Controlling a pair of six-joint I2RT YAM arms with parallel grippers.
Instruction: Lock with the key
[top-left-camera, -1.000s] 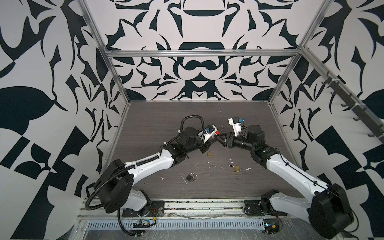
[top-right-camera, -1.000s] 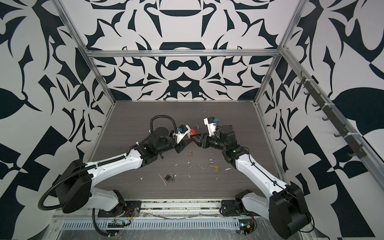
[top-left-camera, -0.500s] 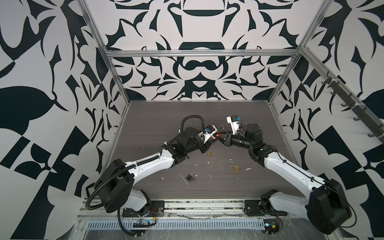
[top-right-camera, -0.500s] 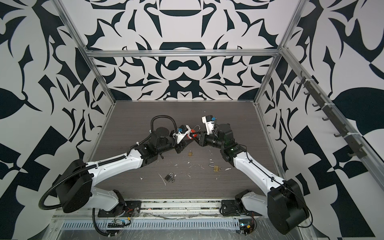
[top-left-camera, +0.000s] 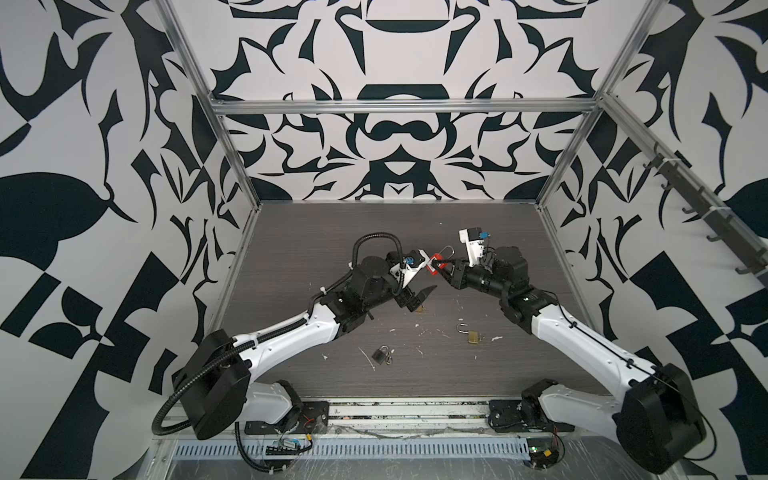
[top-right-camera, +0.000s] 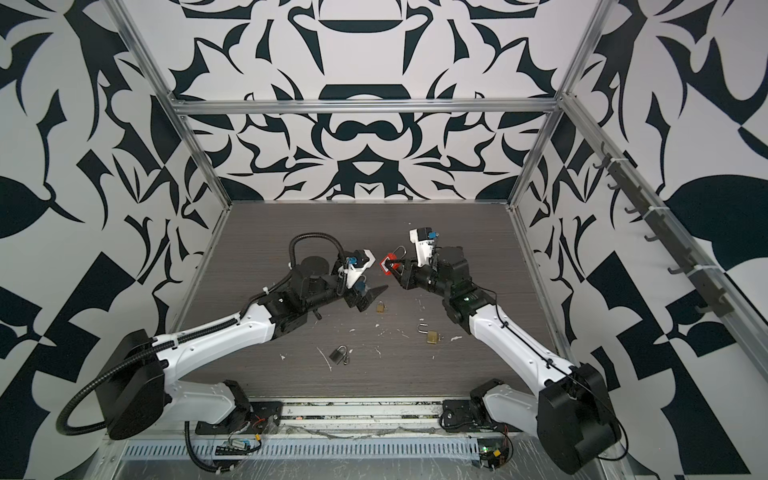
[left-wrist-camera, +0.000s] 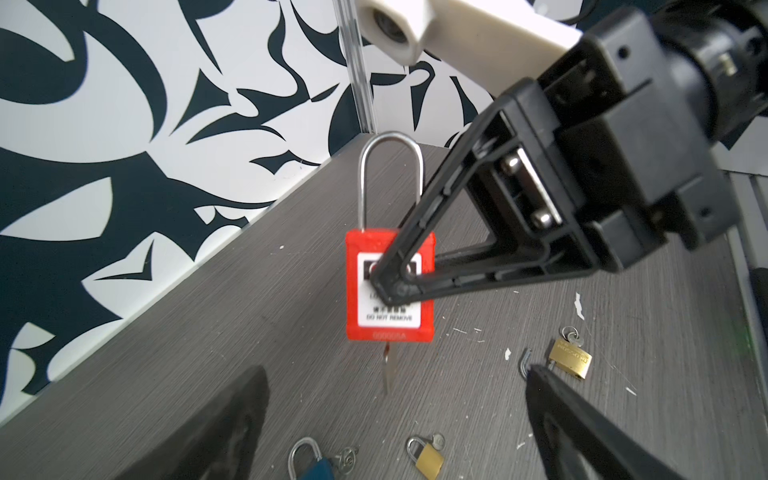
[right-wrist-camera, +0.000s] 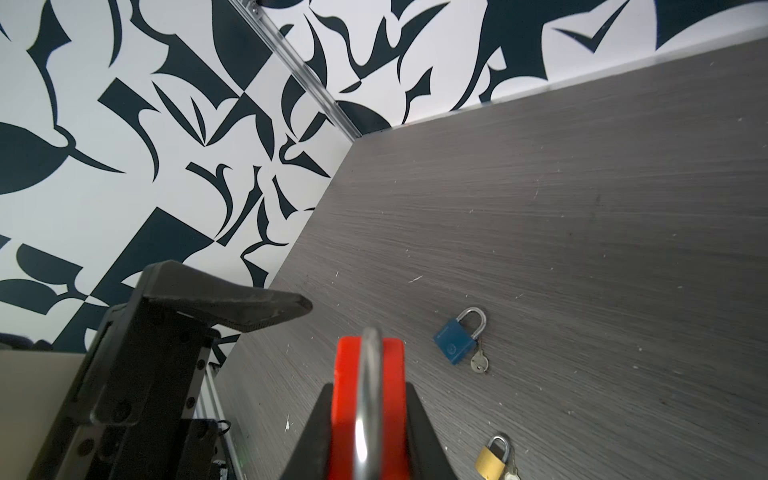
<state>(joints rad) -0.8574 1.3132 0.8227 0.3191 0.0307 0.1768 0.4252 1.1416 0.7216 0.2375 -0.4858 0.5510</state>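
Firmly, the right claw (right-wrist-camera: 368, 401) clamps the red padlock (left-wrist-camera: 390, 324) just beside the empty, wide-spread left claw (left-wrist-camera: 397, 372).

The held padlock (top-left-camera: 431, 269) is hanging above the middle of the surface (top-left-camera: 311, 232), near the centre of both top views. The right claw (top-left-camera: 439, 267) is clamping its body from the right. The key (left-wrist-camera: 387, 368) is sticking out beneath that body. The left claw (left-wrist-camera: 397, 372) is hovering just lower left of the lock, spread wide and touching neither. The middle padlock (top-left-camera: 419, 308) is lying on the surface under the left claw. The right padlock (top-left-camera: 472, 336) is lying lower right of that, and the front padlock (top-left-camera: 379, 354) lower still, toward the bottom of the frame.
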